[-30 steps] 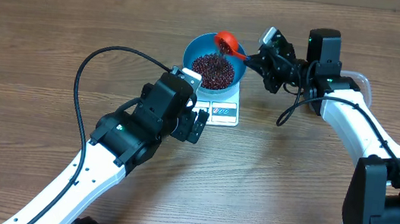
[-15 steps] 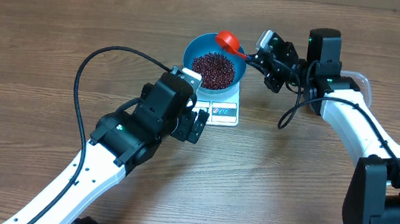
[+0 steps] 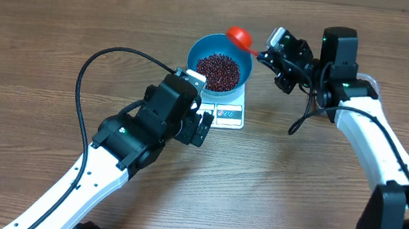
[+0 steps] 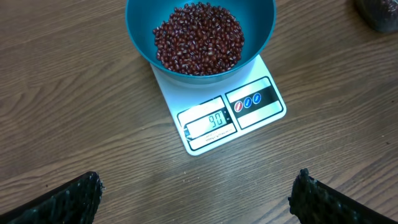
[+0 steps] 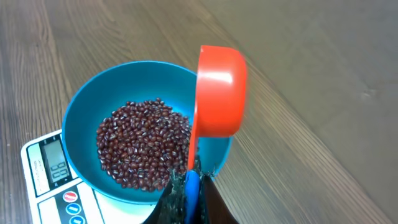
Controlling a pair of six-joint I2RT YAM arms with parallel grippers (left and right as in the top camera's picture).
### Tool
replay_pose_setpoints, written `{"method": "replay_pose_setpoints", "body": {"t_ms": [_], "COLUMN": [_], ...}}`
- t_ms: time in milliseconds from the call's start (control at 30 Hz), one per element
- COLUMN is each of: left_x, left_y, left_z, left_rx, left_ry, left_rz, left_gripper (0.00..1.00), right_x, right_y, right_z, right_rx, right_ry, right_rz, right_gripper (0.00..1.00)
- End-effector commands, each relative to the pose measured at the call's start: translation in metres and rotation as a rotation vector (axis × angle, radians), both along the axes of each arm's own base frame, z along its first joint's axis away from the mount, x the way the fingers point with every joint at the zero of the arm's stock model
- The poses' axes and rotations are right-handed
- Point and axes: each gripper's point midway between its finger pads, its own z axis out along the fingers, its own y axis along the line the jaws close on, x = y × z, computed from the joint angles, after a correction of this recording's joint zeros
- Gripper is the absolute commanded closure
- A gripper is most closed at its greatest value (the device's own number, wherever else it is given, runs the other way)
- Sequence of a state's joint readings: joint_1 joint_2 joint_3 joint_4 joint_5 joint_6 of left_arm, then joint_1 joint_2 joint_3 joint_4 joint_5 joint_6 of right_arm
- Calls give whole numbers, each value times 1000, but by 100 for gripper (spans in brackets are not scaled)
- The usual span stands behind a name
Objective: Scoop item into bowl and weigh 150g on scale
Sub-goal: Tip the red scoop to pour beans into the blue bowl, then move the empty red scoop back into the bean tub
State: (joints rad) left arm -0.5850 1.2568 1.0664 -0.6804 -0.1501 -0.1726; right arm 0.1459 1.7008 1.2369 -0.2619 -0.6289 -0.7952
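Note:
The blue bowl [image 3: 243, 66] stands on the white scale [image 3: 228, 116] and holds a heap of dark red beans, the item [image 3: 218, 70]. My right gripper [image 3: 271, 56] is shut on the handle of a red scoop [image 3: 238, 35], which hangs tipped on its side above the bowl's far rim. In the right wrist view the scoop [image 5: 217, 93] shows its rounded back above the bowl [image 5: 81, 124] and the beans [image 5: 143, 146]. My left gripper [image 4: 199, 196] stands open over bare wood, short of the scale [image 4: 261, 115]. Ahead of it are the bowl [image 4: 140, 31] and the beans [image 4: 199, 37].
Part of a clear tub [image 3: 370, 80] shows behind my right arm, and its dark contents [image 4: 379, 12] appear at the left wrist view's top right corner. A black cable [image 3: 89, 69] loops over the table left of the left arm.
My right gripper has lifted the scoop up and back from over the beans towards the bowl's far rim. The left arm has not moved.

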Motion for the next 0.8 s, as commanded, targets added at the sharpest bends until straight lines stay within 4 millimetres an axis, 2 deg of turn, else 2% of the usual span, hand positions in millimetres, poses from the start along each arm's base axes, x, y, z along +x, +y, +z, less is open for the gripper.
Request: {"method": "replay_pose_setpoints", "body": {"t_ms": [0, 267, 533, 667, 767], "left_x": [0, 0, 0, 0, 0], "left_y": [0, 0, 0, 0, 0], "left_z": [-2, -2, -2, -2, -2], "left_rx": [4, 4, 4, 4, 4], "left_ry": [3, 3, 3, 3, 3], "left_rz": [-13, -13, -13, -13, -13], "left_gripper": [0, 0, 0, 0, 0], "right_x": [5, -5, -29, -45, -57], "right_y": [-13, -73, -135, -164, -178], "right_z": [34, 46, 64, 56, 44], "right_rx": [9, -128, -304, -439, -524], "right_ry": [-10, 32, 5, 39, 89], "right_rz": [-138, -496, -783, -897, -930], "right_gripper": [96, 96, 96, 97, 96]}}
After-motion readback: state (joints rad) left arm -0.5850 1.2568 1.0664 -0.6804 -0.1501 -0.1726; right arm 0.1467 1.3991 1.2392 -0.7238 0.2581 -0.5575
